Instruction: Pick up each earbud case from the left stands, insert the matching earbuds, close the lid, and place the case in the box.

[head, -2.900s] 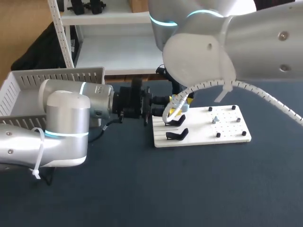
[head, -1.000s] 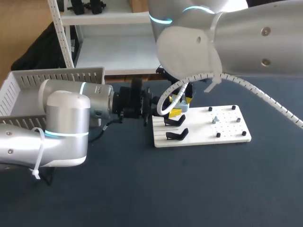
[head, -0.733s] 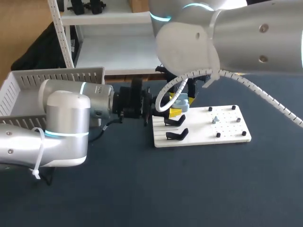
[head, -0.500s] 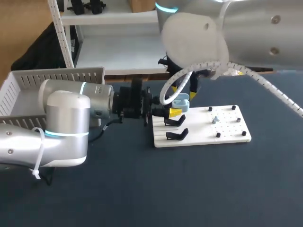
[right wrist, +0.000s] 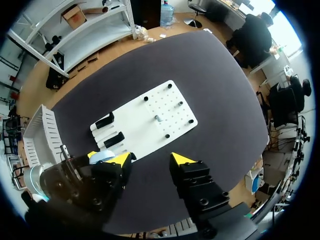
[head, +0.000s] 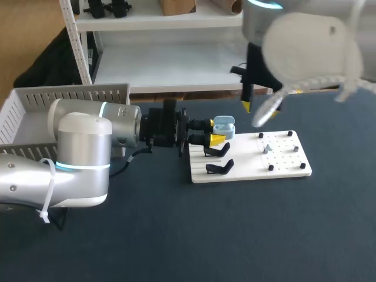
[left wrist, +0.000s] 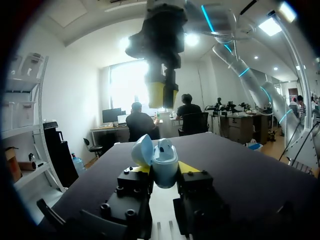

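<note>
One open earbud case (left wrist: pixel 161 159) sits clamped in the left tool (left wrist: pixel 165 169).

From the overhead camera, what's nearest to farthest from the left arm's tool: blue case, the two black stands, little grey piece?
1. Blue case, gripped in the left tool.
2. Back stand, just beside it.
3. Front stand, one row nearer the camera.
4. Grey piece, off to the right.
</note>
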`<state>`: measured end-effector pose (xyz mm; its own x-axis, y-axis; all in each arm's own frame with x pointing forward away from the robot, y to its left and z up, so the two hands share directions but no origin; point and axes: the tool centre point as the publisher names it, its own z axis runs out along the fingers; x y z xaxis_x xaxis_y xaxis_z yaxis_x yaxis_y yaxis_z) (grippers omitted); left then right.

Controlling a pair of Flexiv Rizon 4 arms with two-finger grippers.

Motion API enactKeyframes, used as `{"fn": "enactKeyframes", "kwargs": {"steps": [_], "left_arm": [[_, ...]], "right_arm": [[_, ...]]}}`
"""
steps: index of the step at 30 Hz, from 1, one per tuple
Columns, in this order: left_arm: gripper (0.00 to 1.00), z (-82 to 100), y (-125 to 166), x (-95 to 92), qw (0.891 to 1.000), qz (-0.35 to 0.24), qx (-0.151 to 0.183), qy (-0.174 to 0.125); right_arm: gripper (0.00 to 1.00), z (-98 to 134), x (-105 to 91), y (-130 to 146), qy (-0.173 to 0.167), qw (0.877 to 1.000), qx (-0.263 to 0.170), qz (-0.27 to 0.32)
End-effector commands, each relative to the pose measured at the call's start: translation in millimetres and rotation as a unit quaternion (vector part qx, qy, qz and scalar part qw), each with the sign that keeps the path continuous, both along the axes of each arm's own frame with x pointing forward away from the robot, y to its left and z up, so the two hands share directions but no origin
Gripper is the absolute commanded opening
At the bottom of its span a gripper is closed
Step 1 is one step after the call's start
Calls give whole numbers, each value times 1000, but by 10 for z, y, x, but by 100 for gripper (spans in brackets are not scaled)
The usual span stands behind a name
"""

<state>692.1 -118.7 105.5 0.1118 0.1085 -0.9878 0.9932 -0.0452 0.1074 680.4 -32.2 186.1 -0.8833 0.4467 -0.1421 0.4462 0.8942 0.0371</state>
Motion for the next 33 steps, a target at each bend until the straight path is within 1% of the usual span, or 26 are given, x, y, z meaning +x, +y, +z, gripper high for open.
{"fn": "enactKeyframes", "kwargs": {"steps": [1, 4, 6, 7, 8, 9, 12, 14, 17, 18, 20, 22, 25, 27, 28, 30, 33], "left_arm": [[0, -4, 1, -18, 1000, 3, -1, -1], [0, -4, 1, -18, 1000, 3, -1, -1], [0, -4, 1, -18, 1000, 3, -1, -1], [0, -4, 1, -18, 1000, 3, -1, -1], [0, -4, 1, -18, 1000, 3, -1, -1], [0, -4, 1, -18, 1000, 3, -1, -1], [0, -4, 1, -18, 1000, 3, -1, -1], [0, -4, 1, -18, 1000, 3, -1, -1], [0, -4, 1, -18, 1000, 3, -1, -1], [0, -4, 1, -18, 1000, 3, -1, -1], [0, -4, 1, -18, 1000, 3, -1, -1], [0, -4, 1, -18, 1000, 3, -1, -1], [0, -4, 1, -18, 1000, 3, -1, -1], [0, -4, 1, -18, 1000, 3, -1, -1], [0, -4, 1, -18, 1000, 3, -1, -1], [0, -4, 1, -18, 1000, 3, -1, -1], [0, -4, 1, -18, 1000, 3, -1, -1]], "right_arm": [[55, -77, -140, -290, -52, 995, 86, 23], [56, -194, -146, -365, -53, 994, 85, 43], [60, -302, -136, -419, -52, 994, 82, 56], [66, -368, -125, -446, -51, 994, 79, 60], [76, -432, -114, -472, -48, 994, 80, 66], [78, -485, -103, -493, -46, 993, 80, 71], [82, -611, -65, -541, -48, 992, 79, 87], [82, -672, -45, -543, -52, 990, 82, 98], [87, -744, -19, -525, -56, 988, 86, 118], [87, -766, -3, -522, -58, 987, 87, 120], [79, -804, 32, -514, -62, 986, 94, 124], [62, -863, 71, -508, -60, 986, 97, 124], [58, -973, 119, -498, -55, 986, 101, 123], [51, -1041, 150, -487, -50, 986, 101, 119], [49, -1075, 165, -481, -44, 988, 98, 114], [49, -1150, 209, -467, -33, 990, 94, 99], [54, -1221, 245, -427, -21, 992, 95, 82]]}}
